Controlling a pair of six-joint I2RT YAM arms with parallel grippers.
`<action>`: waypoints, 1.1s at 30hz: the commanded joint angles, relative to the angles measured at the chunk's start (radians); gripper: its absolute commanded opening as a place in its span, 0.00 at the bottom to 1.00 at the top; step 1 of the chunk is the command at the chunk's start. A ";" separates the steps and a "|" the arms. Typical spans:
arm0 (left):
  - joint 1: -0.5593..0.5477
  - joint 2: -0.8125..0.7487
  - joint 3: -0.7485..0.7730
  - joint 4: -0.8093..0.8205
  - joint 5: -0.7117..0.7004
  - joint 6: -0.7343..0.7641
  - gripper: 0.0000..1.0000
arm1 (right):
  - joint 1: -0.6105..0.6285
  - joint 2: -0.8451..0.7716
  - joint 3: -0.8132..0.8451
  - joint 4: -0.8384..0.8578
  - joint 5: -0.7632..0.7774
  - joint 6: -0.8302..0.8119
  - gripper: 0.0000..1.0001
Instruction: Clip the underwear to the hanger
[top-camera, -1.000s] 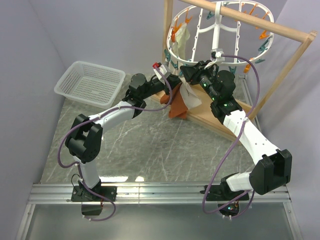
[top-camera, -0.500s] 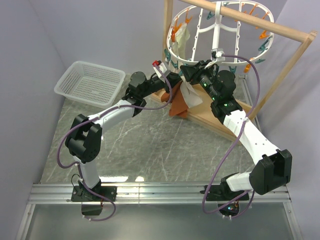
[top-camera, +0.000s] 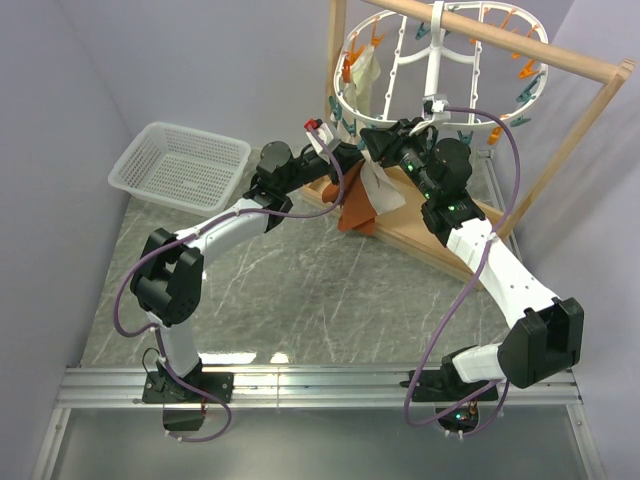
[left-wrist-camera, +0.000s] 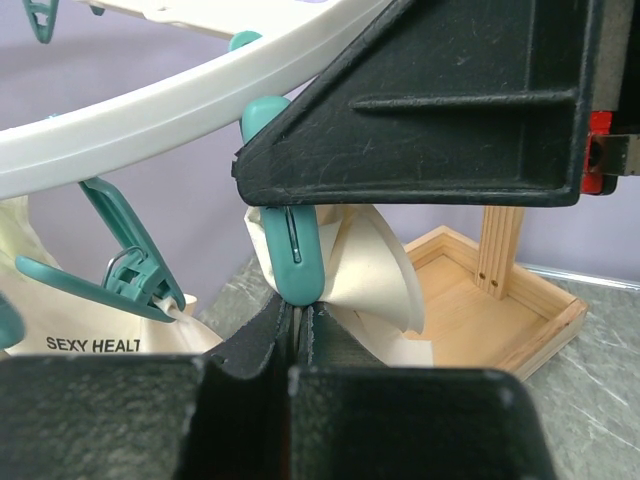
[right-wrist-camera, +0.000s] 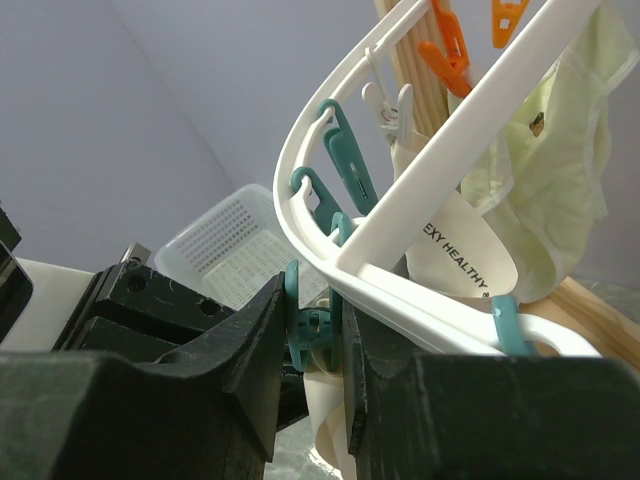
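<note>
The white oval hanger (top-camera: 440, 70) hangs from a wooden rod, ringed with orange and teal clothespins. Under its near-left rim hangs the rust-orange underwear (top-camera: 357, 215), its cream waistband (left-wrist-camera: 375, 275) leading up to both grippers. My left gripper (left-wrist-camera: 297, 312) is shut on the waistband's edge, right below the tip of a teal clothespin (left-wrist-camera: 292, 260). My right gripper (right-wrist-camera: 316, 310) squeezes that same teal clothespin (right-wrist-camera: 300, 325) by its handles, just under the hanger's ring (right-wrist-camera: 420, 300). In the top view the left gripper (top-camera: 352, 152) and the right gripper (top-camera: 378, 143) meet tip to tip.
A pale yellow-green cloth (right-wrist-camera: 560, 170) and a cream band with printed letters (right-wrist-camera: 465, 250) hang clipped on the hanger. The wooden frame (top-camera: 560, 60) has a base tray (top-camera: 440, 245) behind the arms. A white mesh basket (top-camera: 180, 165) sits at the back left.
</note>
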 joint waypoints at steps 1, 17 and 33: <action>-0.002 -0.014 0.073 0.070 0.017 0.005 0.00 | 0.001 0.015 0.054 0.017 -0.060 0.029 0.25; 0.002 0.005 0.107 0.072 0.013 0.008 0.00 | 0.001 0.012 0.060 0.006 -0.057 0.026 0.44; 0.002 -0.003 0.097 0.061 0.003 0.008 0.07 | 0.001 0.010 0.065 0.002 -0.059 0.026 0.57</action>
